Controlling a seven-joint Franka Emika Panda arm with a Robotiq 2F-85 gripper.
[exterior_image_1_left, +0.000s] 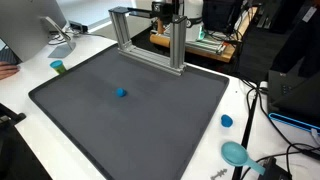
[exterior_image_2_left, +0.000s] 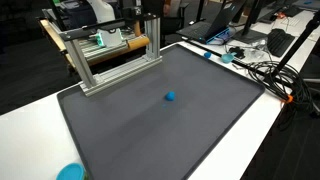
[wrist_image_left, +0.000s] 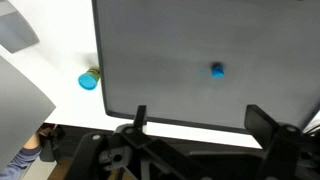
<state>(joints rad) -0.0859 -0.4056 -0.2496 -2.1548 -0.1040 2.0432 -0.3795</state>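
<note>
Currently the step in hand is judged to be the approach: the gripper (wrist_image_left: 200, 120) holds nothing and touches nothing. Its jaws stand spread wide, one finger (wrist_image_left: 140, 116) well apart from the other in the wrist view, which looks down from above the near edge of the grey mat (wrist_image_left: 150, 50).

The nearest object is the small blue block (wrist_image_left: 216, 70). It lies alone near the middle of the mat in both exterior views (exterior_image_1_left: 121, 93) (exterior_image_2_left: 170, 97), well apart from the aluminium frame (exterior_image_1_left: 150, 40) at the mat's far edge and from the blue cap (wrist_image_left: 89, 80) on the white table (exterior_image_1_left: 240, 100).

As a judgement, the next move calls for:
- travel forward until the jaws straddle the block
- a straight descent with the jaws kept spread

The block is compact, bright blue and rounded at this resolution; its exact shape cannot be told
</note>
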